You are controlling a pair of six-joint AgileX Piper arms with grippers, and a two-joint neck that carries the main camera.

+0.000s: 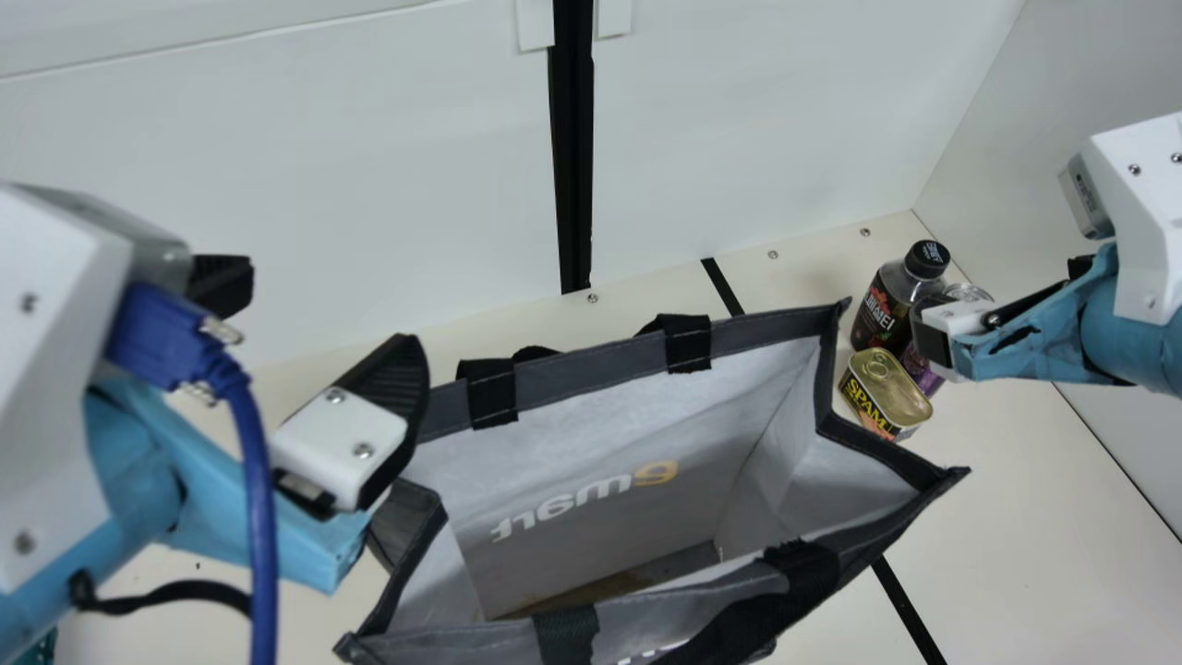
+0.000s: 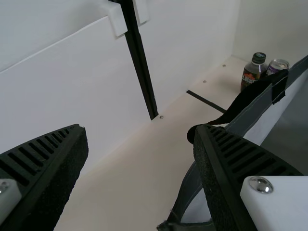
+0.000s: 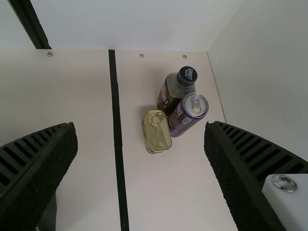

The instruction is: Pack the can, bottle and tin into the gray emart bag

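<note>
First pick looks due: can (image 3: 189,114), bottle (image 3: 174,90) and tin (image 3: 157,132) bunched beside the gray emart bag (image 1: 591,416), right gripper (image 3: 140,137) jaws apart near them, left gripper (image 2: 139,137) also spread, bag contact unclear, so align right, descend, grip one.

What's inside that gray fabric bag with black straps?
In the gray bag, I see printed lettering and a brownish strip of bottom, no groceries; the near side hides the rest of the bottom.
</note>
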